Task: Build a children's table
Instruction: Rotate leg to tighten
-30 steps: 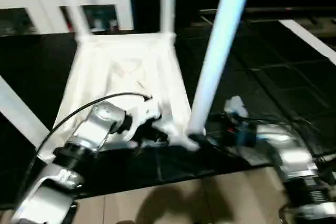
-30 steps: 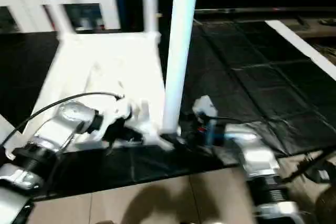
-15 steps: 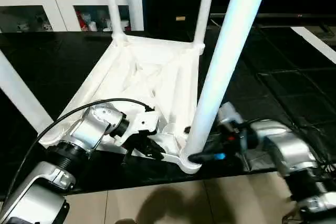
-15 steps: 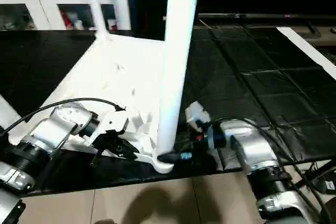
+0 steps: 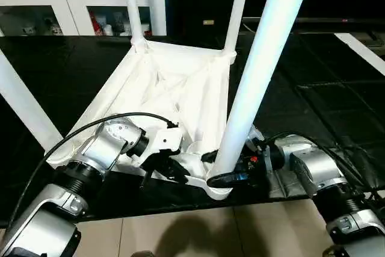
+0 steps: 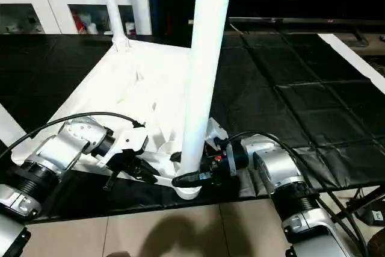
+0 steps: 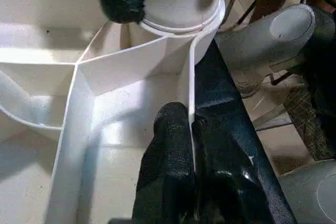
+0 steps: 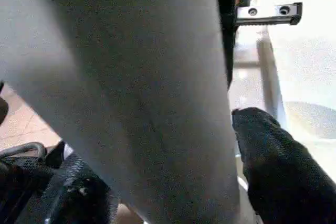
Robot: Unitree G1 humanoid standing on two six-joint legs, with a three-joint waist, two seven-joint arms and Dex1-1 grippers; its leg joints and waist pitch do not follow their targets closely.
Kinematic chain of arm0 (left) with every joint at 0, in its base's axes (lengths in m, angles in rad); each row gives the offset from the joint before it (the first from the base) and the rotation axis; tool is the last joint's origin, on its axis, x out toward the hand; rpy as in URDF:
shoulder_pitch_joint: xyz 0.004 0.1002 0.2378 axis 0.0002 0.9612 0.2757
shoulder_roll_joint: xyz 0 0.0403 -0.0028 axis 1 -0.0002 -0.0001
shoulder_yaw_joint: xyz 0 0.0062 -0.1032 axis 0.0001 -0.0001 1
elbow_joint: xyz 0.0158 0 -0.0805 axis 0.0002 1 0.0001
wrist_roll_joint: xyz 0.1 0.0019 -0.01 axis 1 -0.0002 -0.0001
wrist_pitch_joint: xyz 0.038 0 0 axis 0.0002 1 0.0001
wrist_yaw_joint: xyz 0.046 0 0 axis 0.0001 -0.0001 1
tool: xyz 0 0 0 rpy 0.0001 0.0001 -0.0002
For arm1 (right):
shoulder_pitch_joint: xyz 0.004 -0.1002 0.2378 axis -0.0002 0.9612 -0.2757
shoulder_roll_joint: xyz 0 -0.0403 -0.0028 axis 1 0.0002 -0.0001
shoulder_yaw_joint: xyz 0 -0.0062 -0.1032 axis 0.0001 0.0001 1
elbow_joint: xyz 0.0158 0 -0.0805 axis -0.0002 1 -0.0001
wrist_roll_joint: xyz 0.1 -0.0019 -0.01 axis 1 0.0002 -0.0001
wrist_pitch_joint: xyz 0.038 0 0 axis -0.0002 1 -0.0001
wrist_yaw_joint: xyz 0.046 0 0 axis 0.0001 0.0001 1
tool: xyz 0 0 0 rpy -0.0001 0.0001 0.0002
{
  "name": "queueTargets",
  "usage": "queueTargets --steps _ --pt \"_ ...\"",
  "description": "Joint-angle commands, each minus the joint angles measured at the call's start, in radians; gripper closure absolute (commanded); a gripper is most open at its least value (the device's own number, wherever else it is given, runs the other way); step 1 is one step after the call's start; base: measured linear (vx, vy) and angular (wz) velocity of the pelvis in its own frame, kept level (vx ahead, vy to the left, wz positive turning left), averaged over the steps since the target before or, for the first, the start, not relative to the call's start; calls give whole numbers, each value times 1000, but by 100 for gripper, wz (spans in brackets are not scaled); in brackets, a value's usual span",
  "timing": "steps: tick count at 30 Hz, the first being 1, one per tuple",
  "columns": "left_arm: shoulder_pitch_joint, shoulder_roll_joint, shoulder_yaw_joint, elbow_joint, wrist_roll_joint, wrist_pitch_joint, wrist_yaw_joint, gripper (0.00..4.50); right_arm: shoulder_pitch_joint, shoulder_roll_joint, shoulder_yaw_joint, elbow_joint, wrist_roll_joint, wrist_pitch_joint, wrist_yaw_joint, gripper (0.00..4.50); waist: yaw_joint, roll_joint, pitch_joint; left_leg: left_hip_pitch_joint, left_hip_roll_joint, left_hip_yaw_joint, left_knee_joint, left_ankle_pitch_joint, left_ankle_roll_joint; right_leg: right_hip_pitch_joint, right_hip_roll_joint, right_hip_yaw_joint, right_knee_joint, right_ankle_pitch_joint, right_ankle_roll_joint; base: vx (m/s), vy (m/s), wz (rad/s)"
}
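Table top [image 5: 174, 88] lies upside down. Left gripper [image 7: 190, 129] clamped on its rim wall. Right gripper [image 5: 212, 168] straddles near leg [image 5: 252, 82] at socket; contact unclear.

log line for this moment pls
left gripper: shut on white plastic tabletop rim | right gripper: around upright white tubular leg at corner socket

We get sharp, steady head views. Light falls from above: the near table leg [image 5: 258, 70] glares bluish-white and its surface detail is washed out. The upturned tabletop [image 5: 174, 88] is overexposed across its ribs. The black table cover [image 6: 289, 88] reads very dark, with faint sheen at its fold creases. A soft shadow lies on the beige floor [image 5: 180, 233] below. Close up in the right wrist view, the leg is soft and grey-shaded.
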Motion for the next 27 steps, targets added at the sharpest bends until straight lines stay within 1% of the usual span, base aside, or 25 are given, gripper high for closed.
queueTargets --steps 1,2,3,4,6,7,8,13,14,15,16,17,18,19,21,22,23,24,25,26,27 --pt "-9 -18 -38 5 8 -16 -20 450 -25 2 7 22 1 -8 3 170 -5 -5 -70 -1 13 7 -68 -171 41 59 -53 49 -63 -319 -175 0 0 0" --pt "-9 -19 -38 5 8 -16 -19 450 -26 2 7 23 1 -9 3 180 -6 -5 -70 0 14 7 -69 -178 39 58 -53 49 -64 -320 -176 0 0 0" --pt "-9 -19 -38 5 8 -16 -19 450 -26 2 7 23 1 -9 3 180 -6 -5 -70 0 14 7 -69 -178 39 58 -53 49 -64 -320 -176 0 0 0" --pt "-9 -20 -37 6 9 -17 -16 450 -26 4 7 24 0 -9 6 199 -6 -6 -70 1 14 7 -70 -188 35 59 -53 49 -65 -331 -173 0 0 0" --pt "-11 -22 -36 10 11 -18 -10 450 -22 6 8 21 1 -6 9 203 -6 -7 -68 2 13 6 -71 -204 30 58 -53 49 -68 -357 -164 0 0 0" --pt "-11 -23 -35 11 11 -19 -8 450 -21 7 8 20 0 -6 10 214 -6 -7 -69 3 14 6 -71 -210 28 57 -53 49 -69 -363 -163 0 0 0" --pt "-11 -23 -35 11 11 -19 -8 450 -21 7 8 20 0 -6 10 214 -6 -8 -69 3 14 6 -71 -210 27 57 -52 49 -68 -358 -165 0 0 0" --pt "-17 -26 -30 23 15 -23 3 450 -17 11 8 20 1 -6 14 218 -6 -5 -70 2 13 6 -71 -209 27 59 -52 50 -66 -339 -173 0 0 0" --pt "-17 -27 -28 26 15 -23 6 450 -15 13 9 20 2 -8 13 218 -5 -4 -70 3 14 6 -71 -212 26 59 -52 50 -66 -341 -174 0 0 0" --pt "-17 -27 -28 26 15 -23 6 450 -15 13 9 20 2 -8 13 218 -6 -5 -69 2 13 5 -72 -216 26 59 -52 50 -67 -348 -172 0 0 0" --pt "-19 -28 -25 28 15 -22 9 450 -13 15 10 18 4 -7 11 218 -5 -3 -69 3 13 5 -72 -219 25 59 -52 50 -68 -353 -171 0 0 0" --pt "-19 -28 -25 28 15 -22 9 450 -13 15 10 18 4 -7 11 218 -6 -4 -68 3 14 5 -72 -223 24 59 -53 49 -70 -364 -168 0 0 0" --pt "-18 -30 -23 29 13 -17 13 450 -7 18 9 13 8 -5 7 218 -5 -4 -69 4 14 5 -72 -223 23 59 -53 50 -70 -365 -167 0 0 0" --pt "-18 -33 -20 30 11 -11 17 450 1 23 6 6 13 -2 -1 218 -6 -1 -69 4 14 5 -72 -224 22 59 -53 50 -70 -365 -168 0 0 0" --pt "-17 -36 -18 30 9 -4 22 450 10 30 2 -2 19 2 -12 218 -5 -2 -69 4 15 4 -73 -227 21 59 -53 49 -70 -361 -170 0 0 0" --pt "-18 -56 -2 30 -5 35 48 450 33 56 -18 -13 23 7 -79 218 -6 0 -68 4 14 4 -73 -232 20 59 -52 49 -70 -365 -170 0 0 0" --pt "-19 -61 2 30 -8 45 56 450 38 63 -23 -14 23 8 -96 218 -4 0 -66 8 14 6 -74 -237 18 55 -52 50 -74 -371 -167 0 0 0" --pt "-19 -64 4 31 -10 50 59 450 40 65 -25 -14 22 8 -103 218 -6 -1 -67 9 14 5 -74 -243 16 56 -53 50 -74 -379 -166 0 0 0" --pt "-22 -73 11 36 -13 61 73 450 45 74 -31 -15 22 8 -125 221 -7 -1 -66 7 13 4 -75 -247 15 58 -53 49 -74 -392 -162 0 0 0" --pt "-27 -87 22 43 -18 76 97 450 49 93 -43 -4 10 -3 -185 221 -12 -3 -63 7 10 3 -76 -267 11 54 -53 47 -82 -446 -144 0 0 0" --pt "-27 -87 22 43 -18 76 97 450 49 93 -43 -4 10 -3 -185 222 -15 -2 -62 10 8 2 -75 -277 9 53 -54 46 -85 -474 -137 0 0 0"
